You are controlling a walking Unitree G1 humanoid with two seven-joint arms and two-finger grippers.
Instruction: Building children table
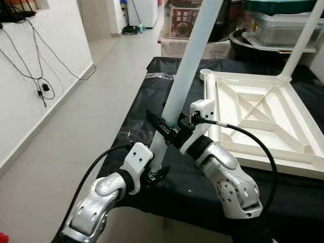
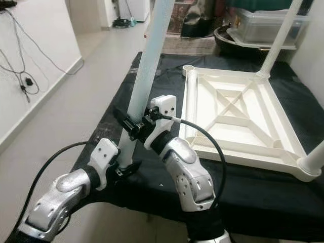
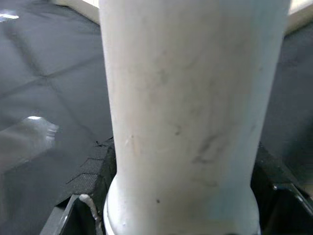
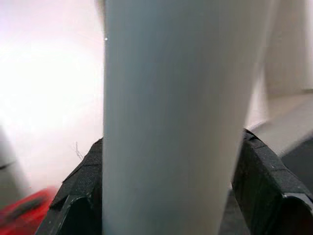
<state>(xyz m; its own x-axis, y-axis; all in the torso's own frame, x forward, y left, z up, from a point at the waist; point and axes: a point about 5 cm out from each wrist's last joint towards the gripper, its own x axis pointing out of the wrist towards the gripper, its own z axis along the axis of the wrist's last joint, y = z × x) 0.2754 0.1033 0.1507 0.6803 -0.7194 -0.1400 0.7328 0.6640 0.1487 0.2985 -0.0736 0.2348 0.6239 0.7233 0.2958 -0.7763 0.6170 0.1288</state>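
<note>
Here both grippers hold one long white table leg (image 1: 188, 66), which leans up and away from the robot over the near left corner of a surface draped in black cloth (image 1: 132, 126). The left gripper (image 1: 154, 169) has the leg close to its lower end, its black fingers (image 3: 95, 181) pressed on either side of the tube, just above the cloth at the near edge. The right gripper (image 1: 169, 129) grips the same leg higher up — in the right wrist view its black pads (image 4: 261, 181) sit tight against both sides of the white tube, with no gap to be seen.

The upside-down white tabletop (image 1: 263, 119) lies flat on the cloth toward the right side, its ribbed underside facing up, with a diagonal cross brace in the middle. A round socket (image 1: 206, 73) stands open at its far left corner. At the far right corner a second leg (image 1: 301, 43) is already standing in place — it slants up out of view. In the right eye view another leg (image 2: 314, 162) shows at the tabletop's near right corner.

Beyond the far edge sit a clear storage box (image 1: 286, 28) and a dark basin (image 1: 243, 38). Black cables (image 1: 38, 66) hang down the white wall on the left, over a pale tiled floor (image 1: 76, 116).
</note>
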